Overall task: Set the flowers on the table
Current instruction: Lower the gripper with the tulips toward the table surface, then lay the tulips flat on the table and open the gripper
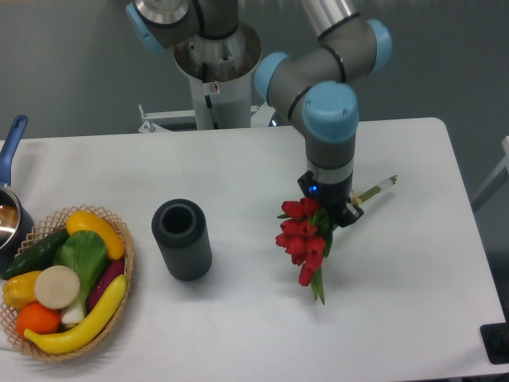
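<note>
The flowers [303, 239], a bunch of red tulips with green leaves, hang with their heads down and left over the white table [238, 159]. Their pale green stems [380, 186] stick out to the upper right past the gripper. My gripper [336, 208] is shut on the bunch just behind the blooms, at the table's right middle. The fingers are mostly hidden by the wrist and the flowers. I cannot tell whether the blooms touch the tabletop. A dark cylinder [182, 239] stands upright and empty to the left of the flowers.
A wicker basket [121, 239] with several fruit and vegetables sits at the front left. A pot with a blue handle [11, 143] is at the left edge. The arm's base [216, 72] stands behind the table's far edge.
</note>
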Robot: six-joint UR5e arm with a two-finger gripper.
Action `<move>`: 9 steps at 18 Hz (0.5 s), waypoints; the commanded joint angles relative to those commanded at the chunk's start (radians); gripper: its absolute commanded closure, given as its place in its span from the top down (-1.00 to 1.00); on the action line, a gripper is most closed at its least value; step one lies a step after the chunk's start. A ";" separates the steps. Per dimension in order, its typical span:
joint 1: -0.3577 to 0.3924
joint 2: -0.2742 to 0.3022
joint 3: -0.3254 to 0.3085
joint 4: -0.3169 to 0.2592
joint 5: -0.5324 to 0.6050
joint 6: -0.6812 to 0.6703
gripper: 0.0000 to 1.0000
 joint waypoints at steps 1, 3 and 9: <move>-0.008 -0.015 0.011 0.002 0.005 0.000 -0.33; -0.014 -0.034 0.032 0.000 0.006 -0.005 -0.32; -0.018 -0.040 0.028 0.002 0.006 -0.009 -0.26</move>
